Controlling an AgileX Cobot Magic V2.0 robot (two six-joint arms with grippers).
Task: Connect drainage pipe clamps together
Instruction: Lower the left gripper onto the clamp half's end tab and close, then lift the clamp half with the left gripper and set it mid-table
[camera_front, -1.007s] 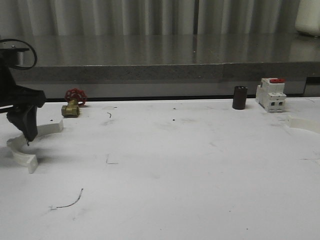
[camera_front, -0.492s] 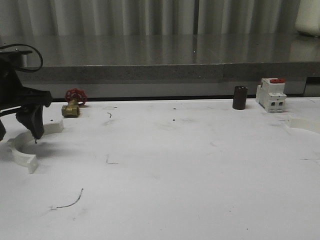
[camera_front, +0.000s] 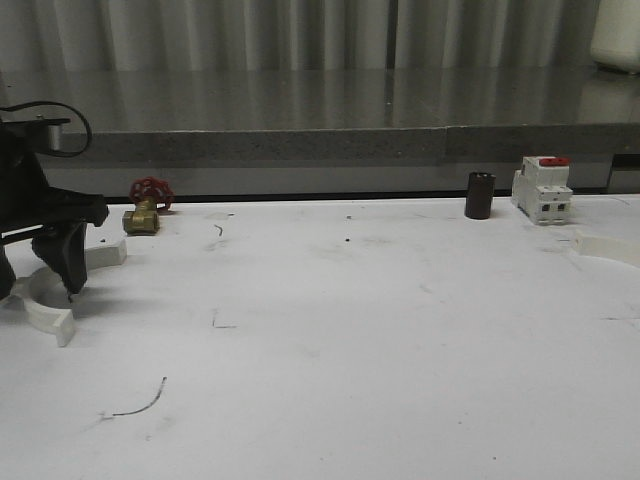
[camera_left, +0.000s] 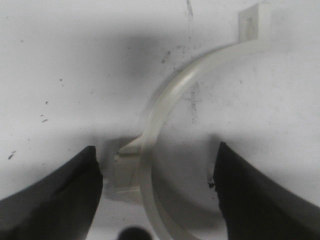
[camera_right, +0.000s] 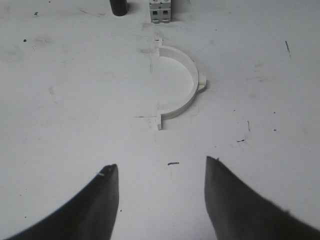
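Observation:
One white half-ring drainage pipe clamp (camera_front: 48, 313) lies flat at the far left of the table. My left gripper (camera_front: 35, 275) hangs over it, open. In the left wrist view the clamp's arc (camera_left: 167, 107) and outer nub run between the two dark fingers (camera_left: 60, 195), touching neither; the left gripper (camera_left: 156, 157) holds nothing. The other clamp (camera_front: 608, 246) lies at the table's far right edge. In the right wrist view that clamp (camera_right: 184, 82) lies flat, well ahead of my open, empty right gripper (camera_right: 161, 172).
A brass valve with a red handle (camera_front: 147, 205) stands just behind the left clamp. A black cylinder (camera_front: 480, 195) and a white breaker with a red top (camera_front: 542, 188) stand at the back right, near the right clamp. A raised grey ledge (camera_front: 330, 145) runs behind the table.
My left gripper has shifted slightly to the right and settled lower over the left clamp. Neither clamp has moved.

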